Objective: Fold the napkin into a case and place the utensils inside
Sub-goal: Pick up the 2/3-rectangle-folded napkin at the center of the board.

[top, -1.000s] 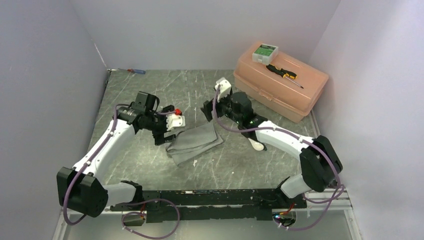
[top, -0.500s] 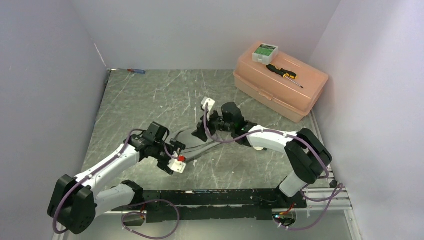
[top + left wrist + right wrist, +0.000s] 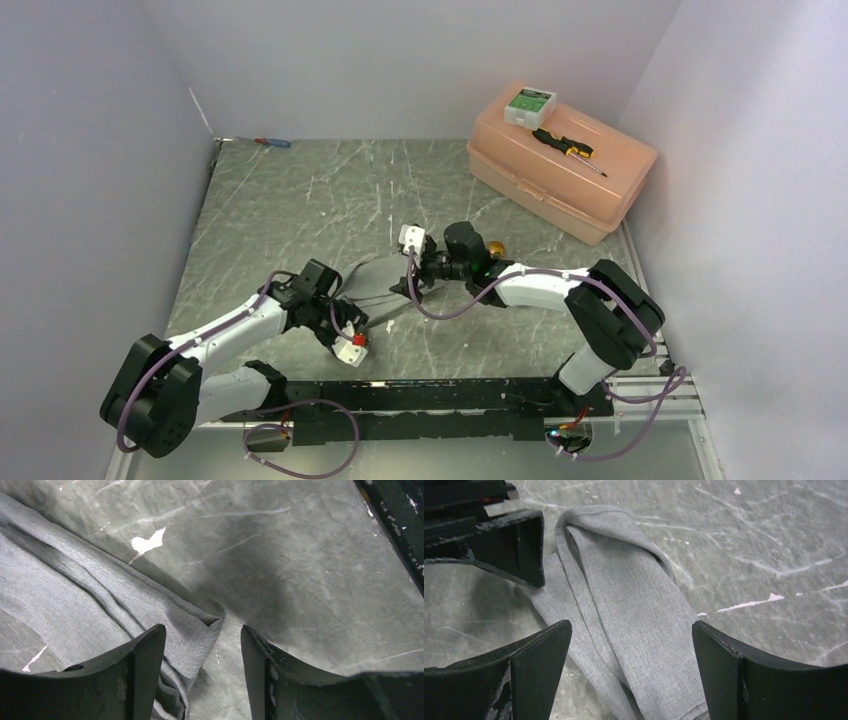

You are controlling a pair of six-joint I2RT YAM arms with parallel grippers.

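**Both grippers low over the napkin — neither one pinching it.**

The napkin (image 3: 378, 292) is lying as a long, loosely folded strip on the marbled table (image 3: 300, 190), near the middle and between the two arms. The left gripper (image 3: 202, 640) is sitting over the strip's pointed corner with its jaws a moderate gap apart. That corner is lying between the fingers, and no pinch is showing. The right gripper (image 3: 630, 627) is hovering over the strip's other end, jaws spread wide, with the cloth running between the fingers. A gold-bronze spoon (image 3: 495, 247) is peeking out just behind the right arm, apart from the napkin. At the far right a pink toolbox (image 3: 560, 190) is carrying a black-and-yellow screwdriver (image 3: 568, 150) — a red-and-blue screwdriver (image 3: 272, 143) is lying at the table's far left edge.
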